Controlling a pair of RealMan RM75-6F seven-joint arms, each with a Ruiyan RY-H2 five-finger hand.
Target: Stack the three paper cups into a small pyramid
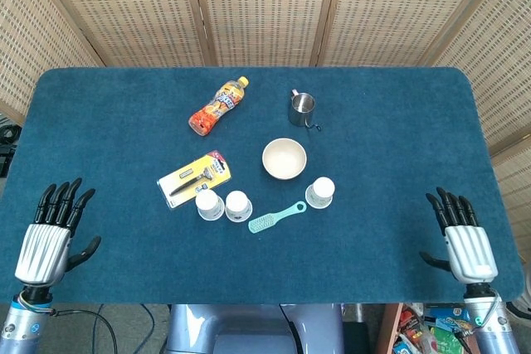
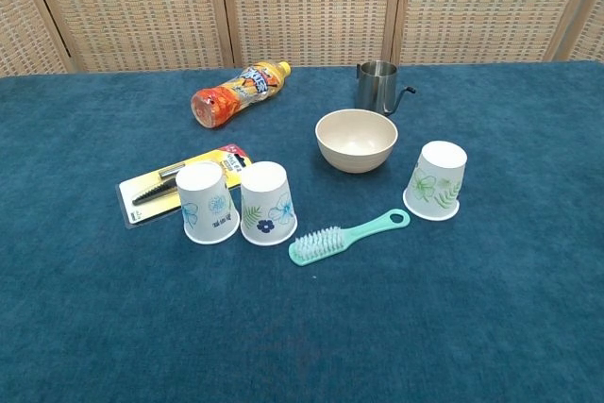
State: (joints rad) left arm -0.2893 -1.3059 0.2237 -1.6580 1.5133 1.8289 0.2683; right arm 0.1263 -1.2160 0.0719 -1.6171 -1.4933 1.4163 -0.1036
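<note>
Head view shows my left hand (image 1: pixel 48 234) low at the near left edge of the counter (image 1: pixel 398 122), fingers (image 1: pixel 62 201) spread apart and holding nothing. My right hand (image 1: pixel 465 238) sits at the near right edge the same way, fingers splayed and empty. Both are well apart from the cups, and neither shows in the chest view.

The three paper cups all stand upside down, rims on the counter and flat bases up, so each long axis runs vertical. The left cup (image 2: pixel 207 201) carries a pale blue print and stands just beside the middle cup (image 2: pixel 266 202), which has a dark blue flower and green leaves; I cannot tell whether their rims touch. The right cup (image 2: pixel 435 179), printed with green leaves, stands alone, apart from the pair, to the right of the bowl (image 2: pixel 356 140).

The cups are white tapered cones of thin paper. The bowl is smooth, round and cream. A mint-green plastic brush (image 2: pixel 344 235) lies between the pair and the lone cup, bristles up, handle toward the right cup. Behind the left cup lies a yellow carded razor pack (image 2: pixel 160 186). Farther back, an orange drink bottle (image 2: pixel 238 92) lies on its side, and a small shiny steel pitcher (image 2: pixel 377 85) stands upright. The counter is covered in blue felt-like cloth.
</note>
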